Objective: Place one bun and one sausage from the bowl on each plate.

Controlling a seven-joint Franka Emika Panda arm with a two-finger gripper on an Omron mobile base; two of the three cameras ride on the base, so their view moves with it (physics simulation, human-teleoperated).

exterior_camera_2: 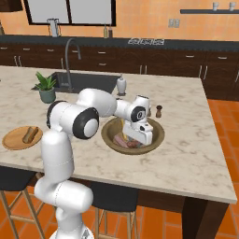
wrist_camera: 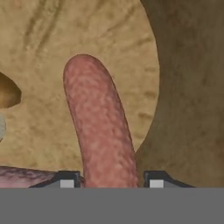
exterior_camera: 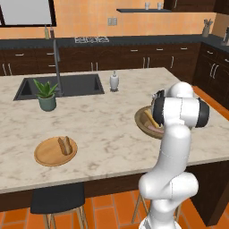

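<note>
Wooden bowl (wrist_camera: pixel 183 87), jaws straddling sausage (wrist_camera: pixel 103 131)

**Marble island in an orange-walled kitchen**

A pale marble bench (exterior_camera: pixel 103 129) fills the middle of the frame, with a dark sink (exterior_camera: pixel 60 86) and a tall grey faucet (exterior_camera: pixel 57 62) at its upper left. Just below the sink stands a potted plant (exterior_camera: pixel 45 95), and to the sink's right a small white soap dispenser (exterior_camera: pixel 114 81). Dark wood cabinets (exterior_camera: pixel 134 60) run along the top under orange walls (exterior_camera: pixel 89 20), with a window (exterior_camera: pixel 27 12) at upper left and a shelf (exterior_camera: pixel 143 10) at upper right. The floor (exterior_camera: pixel 107 214) is orange tile; a dark stool (exterior_camera: pixel 58 199) sits at lower left.
</note>
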